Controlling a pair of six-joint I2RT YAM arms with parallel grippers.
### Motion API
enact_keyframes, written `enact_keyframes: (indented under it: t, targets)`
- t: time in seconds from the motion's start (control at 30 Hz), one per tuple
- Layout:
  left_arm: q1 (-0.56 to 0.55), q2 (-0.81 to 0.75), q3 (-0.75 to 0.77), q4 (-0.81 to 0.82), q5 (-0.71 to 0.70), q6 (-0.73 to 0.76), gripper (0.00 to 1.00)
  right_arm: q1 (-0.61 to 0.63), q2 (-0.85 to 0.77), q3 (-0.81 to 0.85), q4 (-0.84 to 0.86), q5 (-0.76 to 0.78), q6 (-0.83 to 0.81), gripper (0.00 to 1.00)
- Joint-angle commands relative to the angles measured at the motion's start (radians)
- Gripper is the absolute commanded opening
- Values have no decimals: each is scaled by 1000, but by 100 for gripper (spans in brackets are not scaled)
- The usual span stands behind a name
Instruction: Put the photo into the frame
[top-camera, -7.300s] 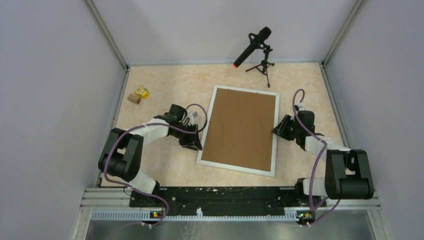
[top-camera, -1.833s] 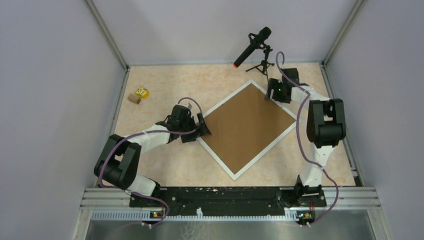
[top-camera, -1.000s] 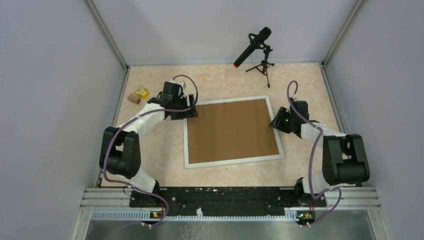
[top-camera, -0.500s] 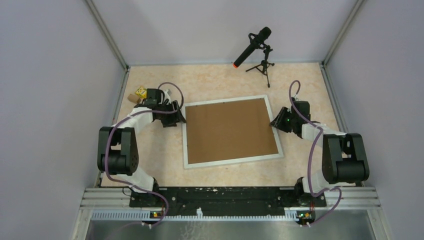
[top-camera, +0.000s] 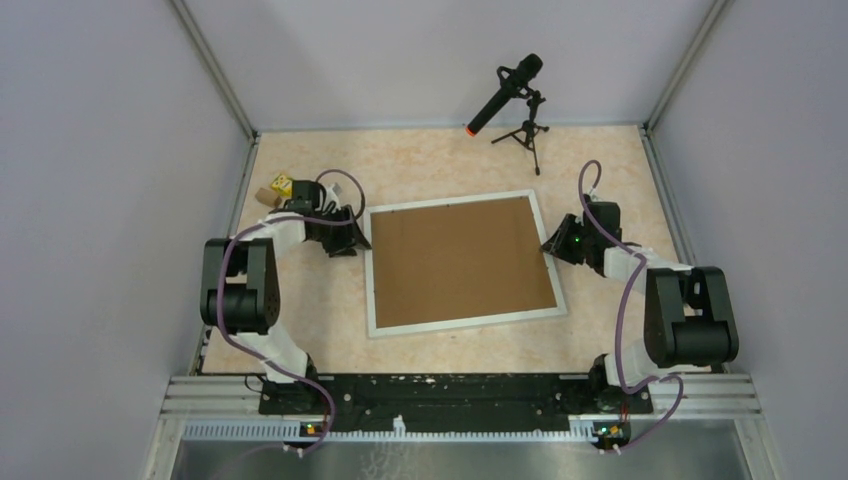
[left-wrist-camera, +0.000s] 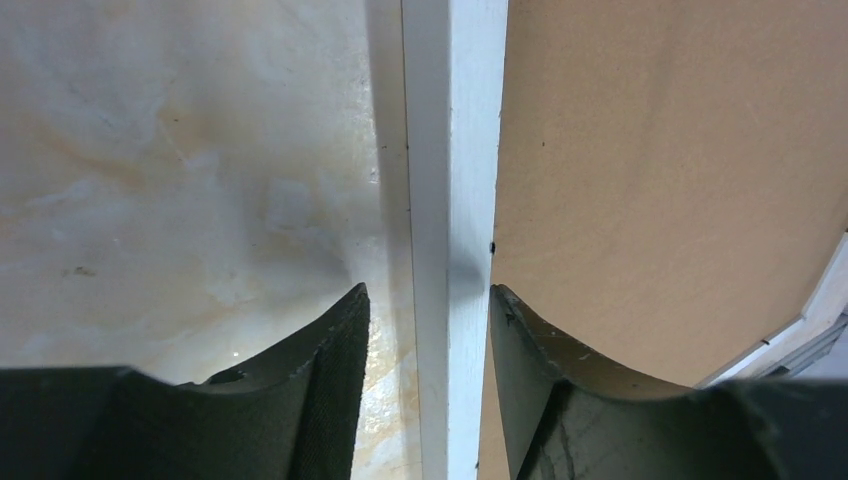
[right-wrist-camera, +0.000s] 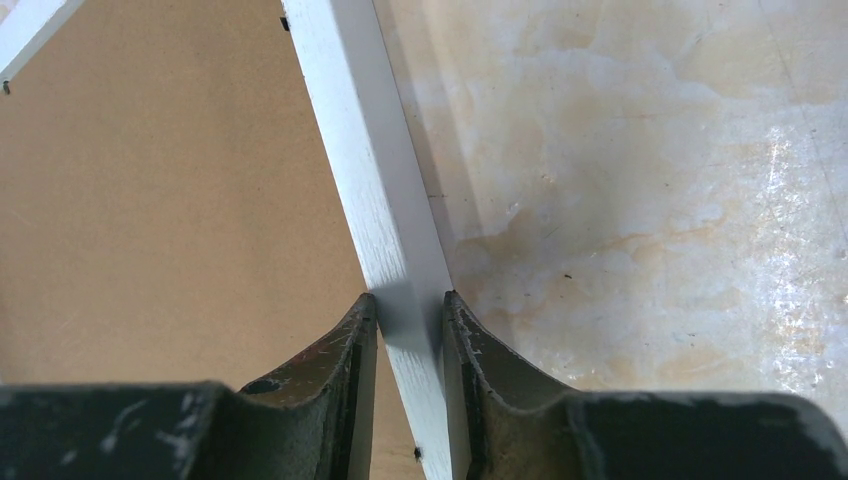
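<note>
**Overhead view.** The frame (top-camera: 468, 323) lies flat on the table (top-camera: 440, 165), back side up, with its long sides running left to right. A brown backing board (top-camera: 460, 260) fills it, bordered all round by thin white moulding (top-camera: 369, 275). The left gripper (top-camera: 350, 238) is at the frame's left side, near the far left corner. The right gripper (top-camera: 552, 247) is at the right side, about halfway along. Each arm reaches in low from its own outer side.

**Left wrist view.** The two dark fingers (left-wrist-camera: 325, 390) straddle the moulding, one over bare table and the other over the backing board. The jaws stand partly apart. A strip of table shows between the outer finger and the moulding, while the inner finger stands right at the moulding's inner edge. Nothing is clamped.

**Right wrist view.** The fingers (right-wrist-camera: 335, 385) stand close on the moulding, one on the board side and one on the table side, each touching it. The white strip fills the narrow gap between them, so this gripper has hold of the frame.

**Background.** A microphone (top-camera: 505, 92) on a small tripod (top-camera: 528, 135) stands at the far edge of the table, well apart from the frame. Two small blocks (top-camera: 277, 189), one yellow and one brown, lie near the far left corner of the table, just beside the left arm.
</note>
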Motion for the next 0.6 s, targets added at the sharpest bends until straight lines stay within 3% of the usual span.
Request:
enact_keyframes:
  t: [0.0,0.3,0.57]
  targets:
    - [1,30,42,41,46,-10,54,7,22,-32,-45,-18,-20,16]
    - [49,47,41,58,57,-29,48,7,21,-31,-45,-19,-23,13]
    - [63,72,34,75,92,-47,52,7,21,-29,-45,-24,-26,12]
